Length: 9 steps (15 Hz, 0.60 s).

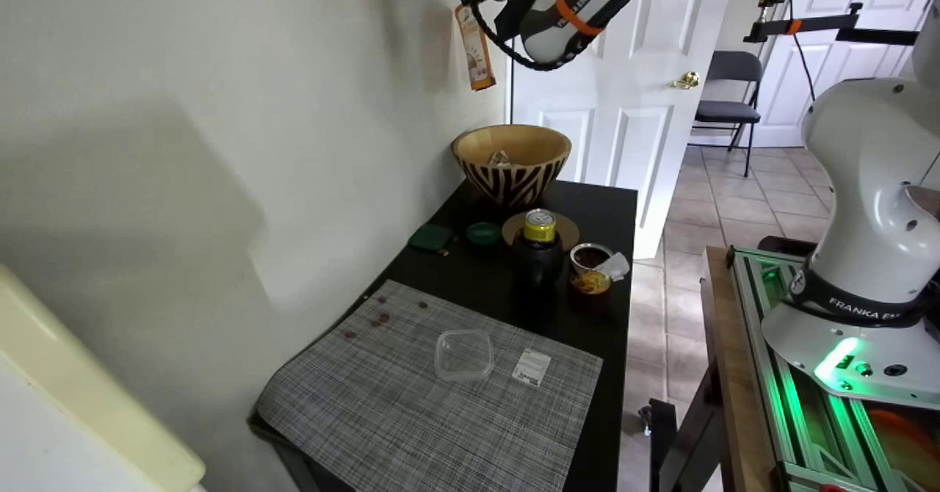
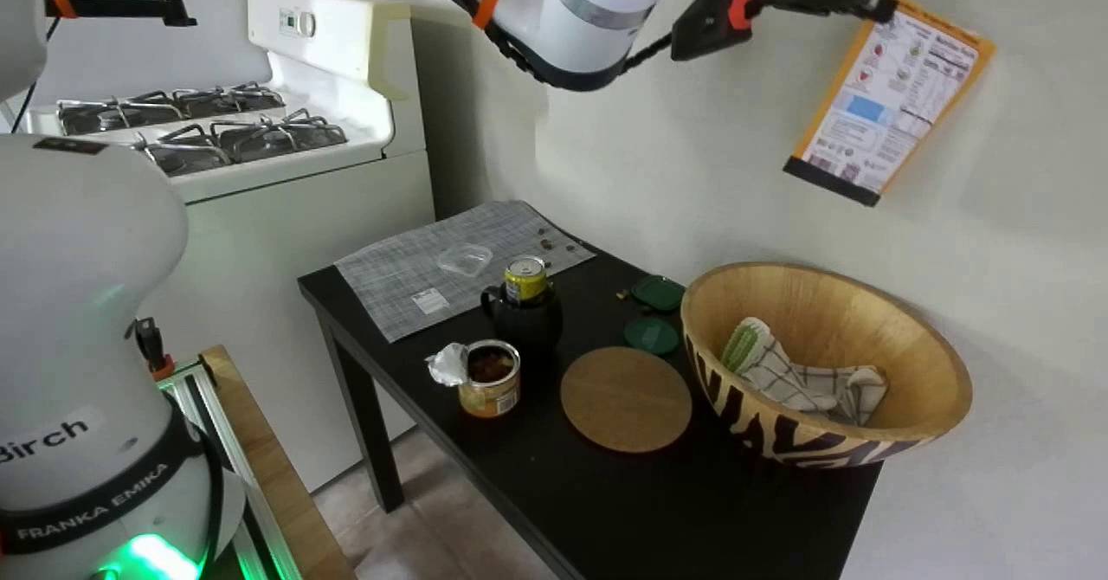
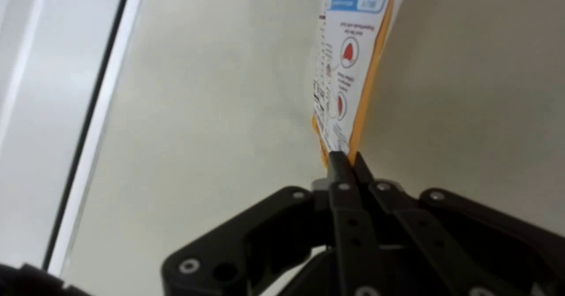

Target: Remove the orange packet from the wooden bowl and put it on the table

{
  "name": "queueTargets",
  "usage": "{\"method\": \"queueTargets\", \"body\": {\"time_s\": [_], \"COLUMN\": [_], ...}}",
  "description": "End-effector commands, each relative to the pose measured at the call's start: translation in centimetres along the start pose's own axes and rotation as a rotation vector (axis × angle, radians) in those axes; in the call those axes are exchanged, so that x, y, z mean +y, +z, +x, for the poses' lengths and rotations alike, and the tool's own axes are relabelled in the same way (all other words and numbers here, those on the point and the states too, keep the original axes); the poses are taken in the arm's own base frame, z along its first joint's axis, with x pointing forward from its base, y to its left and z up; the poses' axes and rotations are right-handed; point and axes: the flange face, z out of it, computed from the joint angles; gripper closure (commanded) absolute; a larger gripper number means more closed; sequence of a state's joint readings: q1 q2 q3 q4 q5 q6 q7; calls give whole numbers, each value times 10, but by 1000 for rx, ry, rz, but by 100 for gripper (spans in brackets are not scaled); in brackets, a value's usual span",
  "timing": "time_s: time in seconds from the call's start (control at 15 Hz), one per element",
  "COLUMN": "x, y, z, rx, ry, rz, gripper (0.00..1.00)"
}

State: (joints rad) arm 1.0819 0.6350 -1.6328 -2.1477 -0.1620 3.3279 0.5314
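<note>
gripper (image 2: pixel 885 9): holding packet (image 2: pixel 890 99) by its upper edge, tilted, above bowl (image 2: pixel 814 303) | bowl: cloth (image 2: pixel 796 379) inside (checked, part green) | table (image 2: pixel 692 519): board (image 2: pixel 626 400) near bowl; can (image 2: pixel 525 280) in mug (image 2: pixel 530 322); tin (image 2: pixel 490 396), foil (image 2: pixel 447 364) at its rim; placemat (image 2: pixel 402 290) under tub (image 2: pixel 466 259)

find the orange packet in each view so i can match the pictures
In an exterior view: orange packet, top centre, above the wooden bowl.
In an exterior view: orange packet, upper right, pale printed side showing.
Wrist view: orange packet, top, right of centre.
Shared landmark: the gripper, at the packet's end in all three.
</note>
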Motion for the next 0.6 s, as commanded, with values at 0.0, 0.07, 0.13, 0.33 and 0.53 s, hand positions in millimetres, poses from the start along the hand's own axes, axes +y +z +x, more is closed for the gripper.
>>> {"method": "queueTargets", "body": {"time_s": [0.0, 0.07, 0.13, 0.33, 0.53], "x": [-42, -50, -47, -63, -73], "y": [-67, -88, -56, -87, -89], "z": [7, 6, 17, 12, -9], "rx": [114, 158, 103, 143, 150], "ry": [-22, -11, -10, -11, -42], "rz": [92, 126, 106, 145, 100], "gripper": [99, 99, 97, 97, 99]}}
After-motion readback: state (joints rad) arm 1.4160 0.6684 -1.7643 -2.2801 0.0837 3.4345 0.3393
